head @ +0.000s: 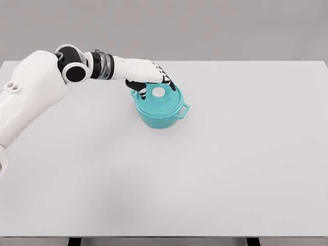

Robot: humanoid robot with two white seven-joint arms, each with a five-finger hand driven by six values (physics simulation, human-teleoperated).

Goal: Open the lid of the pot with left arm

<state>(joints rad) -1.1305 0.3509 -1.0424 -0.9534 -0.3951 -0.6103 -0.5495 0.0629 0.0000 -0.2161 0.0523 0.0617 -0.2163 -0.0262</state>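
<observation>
1. No brand or writing can be read.
2. The pot (pixel 161 110) is teal, round, with side handles; its lid (pixel 163 98) has a white knob (pixel 159 92).
3. It stands on the table (pixel 230 164), far and slightly left of centre.
4. The left hand (pixel 148 77) is over the lid's far-left edge, fingers curled down around the knob; an actual grip cannot be told.

Left hand (pixel 148 76) hides lid's (pixel 160 100) rear.

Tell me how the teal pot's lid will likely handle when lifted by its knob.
The lid looks rigid, so it should lift in one piece. Its small white knob looks smooth and may slip. The squat pot seems unlikely to tip.
</observation>
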